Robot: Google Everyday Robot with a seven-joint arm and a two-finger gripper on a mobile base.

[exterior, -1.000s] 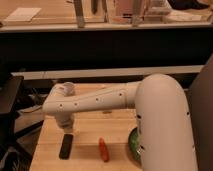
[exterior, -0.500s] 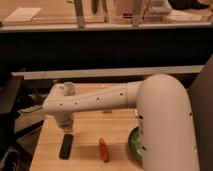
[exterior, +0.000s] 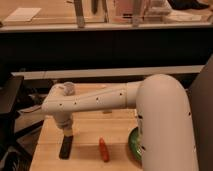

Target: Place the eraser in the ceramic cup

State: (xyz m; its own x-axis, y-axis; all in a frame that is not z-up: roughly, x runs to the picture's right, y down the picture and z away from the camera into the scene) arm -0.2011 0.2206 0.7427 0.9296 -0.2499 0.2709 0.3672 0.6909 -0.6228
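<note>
The eraser is a dark, flat block lying on the wooden table near its front left. My gripper hangs down from the white arm, right above the eraser's far end and close to or touching it. The ceramic cup is a small grey cup standing at the back left of the table, partly hidden behind the arm's elbow.
An orange-red stick-shaped object lies on the wooden table to the right of the eraser. A green bowl sits further right, partly hidden by the arm's wide base. A dark chair stands left of the table.
</note>
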